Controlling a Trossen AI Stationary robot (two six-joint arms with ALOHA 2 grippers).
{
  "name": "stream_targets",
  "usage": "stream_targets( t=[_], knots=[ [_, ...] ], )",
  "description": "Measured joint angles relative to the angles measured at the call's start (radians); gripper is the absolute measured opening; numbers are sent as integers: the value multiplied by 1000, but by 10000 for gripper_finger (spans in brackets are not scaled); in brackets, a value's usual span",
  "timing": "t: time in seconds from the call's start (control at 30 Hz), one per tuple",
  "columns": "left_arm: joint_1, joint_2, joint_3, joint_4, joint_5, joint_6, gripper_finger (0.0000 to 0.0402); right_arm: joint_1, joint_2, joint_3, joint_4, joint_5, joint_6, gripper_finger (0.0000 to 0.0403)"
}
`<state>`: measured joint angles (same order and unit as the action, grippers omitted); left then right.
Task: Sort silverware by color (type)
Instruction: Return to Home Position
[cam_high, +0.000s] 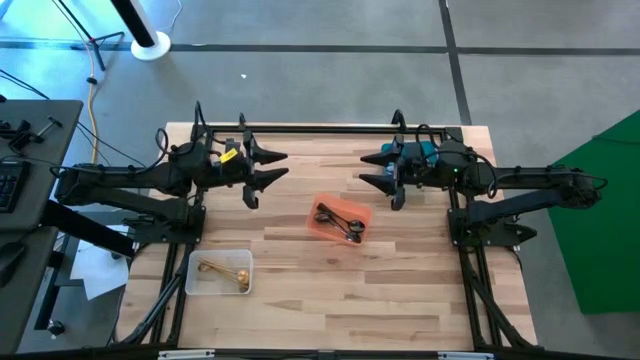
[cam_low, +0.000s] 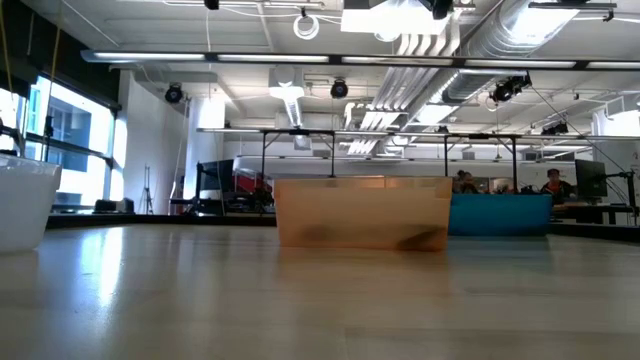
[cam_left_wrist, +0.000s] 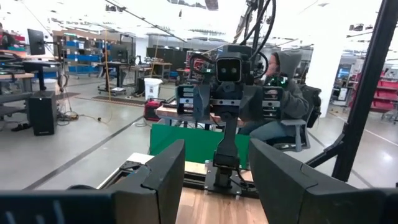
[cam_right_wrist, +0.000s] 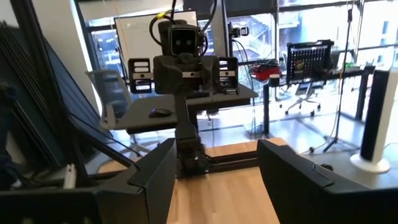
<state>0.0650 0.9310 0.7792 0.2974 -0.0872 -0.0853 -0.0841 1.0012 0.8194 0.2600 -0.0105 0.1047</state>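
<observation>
Left pincer (cam_high: 285, 165) aloft (jaws apart), gold spoons (cam_high: 225, 271) well away

An open robotics lab (industrial in look): exposed ceiling ducts (cam_low: 430, 60), concrete floor (cam_high: 330, 80), workbenches (cam_right_wrist: 311, 73).

No readable text, labels or numbers anywhere.

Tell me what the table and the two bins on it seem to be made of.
Table: wood, pale planks with visible grain, light sheen. Orange bin: probably translucent plastic, since dark shapes show through its wall. White bin: likely plastic too, milky and thin-walled.
</observation>
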Motion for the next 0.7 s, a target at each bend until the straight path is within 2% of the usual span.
stream_targets(
  t=[0.17, 0.4, 0.7],
  knots=[
    [0, 0, 0, -2, 0, 0, 168, 0, 0, 0, 0, 0, -81, 209],
    [0, 0, 0, -13, 0, 1, 168, 0, 0, 0, 0, 0, -18, 209],
    [0, 0, 0, -15, 0, 43, 168, 0, 0, 0, 0, 0, -71, 209]
  ],
)
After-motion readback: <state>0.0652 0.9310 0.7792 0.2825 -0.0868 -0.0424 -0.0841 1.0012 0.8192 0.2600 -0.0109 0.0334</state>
